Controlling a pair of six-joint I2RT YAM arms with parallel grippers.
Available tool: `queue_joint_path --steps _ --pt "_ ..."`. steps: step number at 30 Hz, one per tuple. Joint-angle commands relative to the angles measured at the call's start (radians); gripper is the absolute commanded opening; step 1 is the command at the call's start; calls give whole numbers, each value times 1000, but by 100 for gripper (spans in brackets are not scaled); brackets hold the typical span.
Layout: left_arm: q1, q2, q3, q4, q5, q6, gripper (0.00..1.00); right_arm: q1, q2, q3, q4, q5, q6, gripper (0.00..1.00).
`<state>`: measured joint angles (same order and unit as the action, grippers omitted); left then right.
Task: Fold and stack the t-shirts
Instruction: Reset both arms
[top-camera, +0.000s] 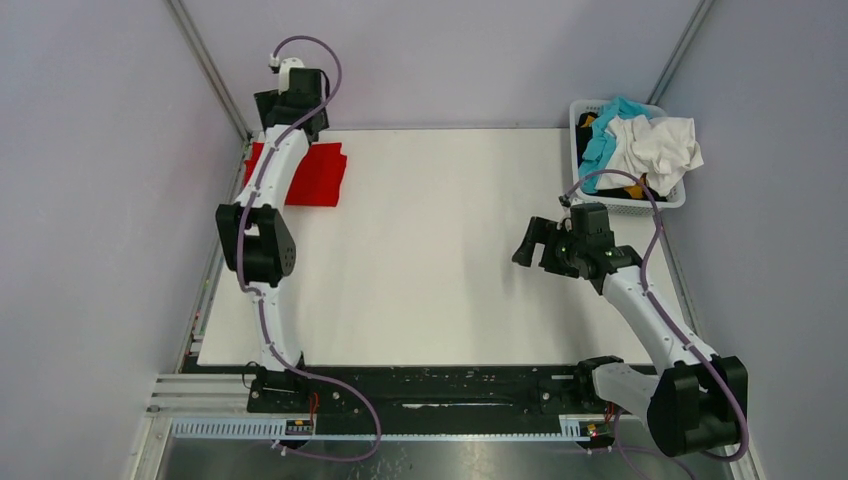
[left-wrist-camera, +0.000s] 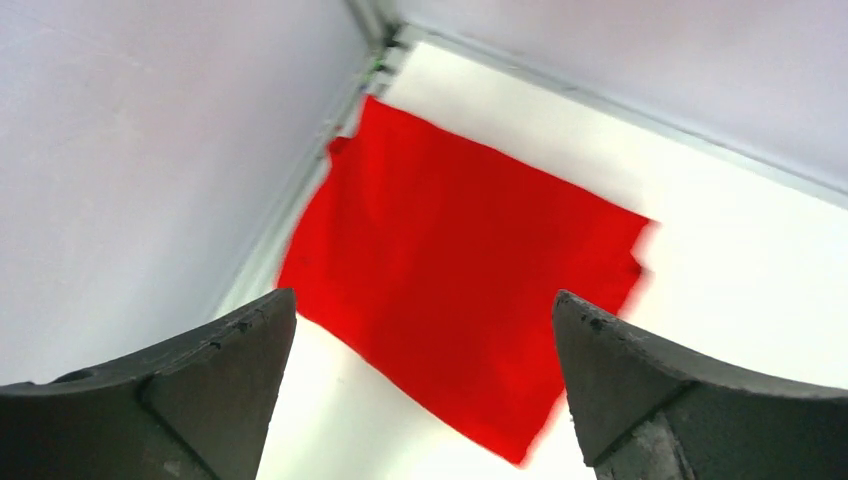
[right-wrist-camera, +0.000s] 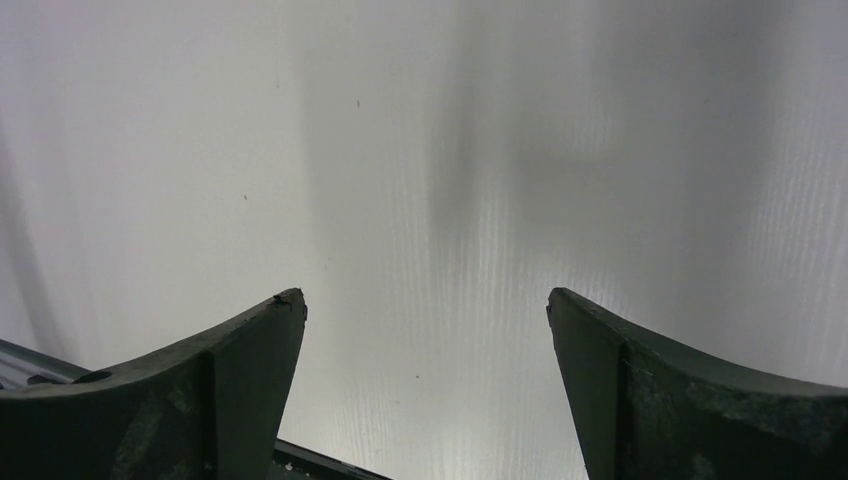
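A bright red t-shirt (top-camera: 320, 176) lies folded flat at the table's back left corner; in the left wrist view the same red t-shirt (left-wrist-camera: 460, 290) fills the middle. My left gripper (top-camera: 291, 108) (left-wrist-camera: 422, 300) hovers over it, open, with nothing between its fingers. A white t-shirt (top-camera: 658, 146), a teal-blue t-shirt (top-camera: 604, 142) and a bit of a mustard-yellow t-shirt (top-camera: 636, 189) sit crumpled in the basket. My right gripper (top-camera: 531, 243) (right-wrist-camera: 425, 295) is open and empty above bare table at centre right.
The white lattice basket (top-camera: 668, 203) stands at the back right corner. Grey walls close in on the left, back and right. The white table top (top-camera: 440, 250) ends at a black rail by the arm bases.
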<state>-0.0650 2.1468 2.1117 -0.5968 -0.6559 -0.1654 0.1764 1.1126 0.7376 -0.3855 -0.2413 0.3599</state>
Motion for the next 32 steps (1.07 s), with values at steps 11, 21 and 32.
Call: queue_joint_path --steps 11,21,32 --pt "-340 -767 -925 124 296 -481 99 -2 -184 -53 -1 285 56 99" --pt "-420 -1183 -1401 206 282 -508 99 -3 -339 -164 94 418 130 99" --pt "-419 -1306 -1444 199 239 -472 99 -3 -454 -264 207 441 109 99"
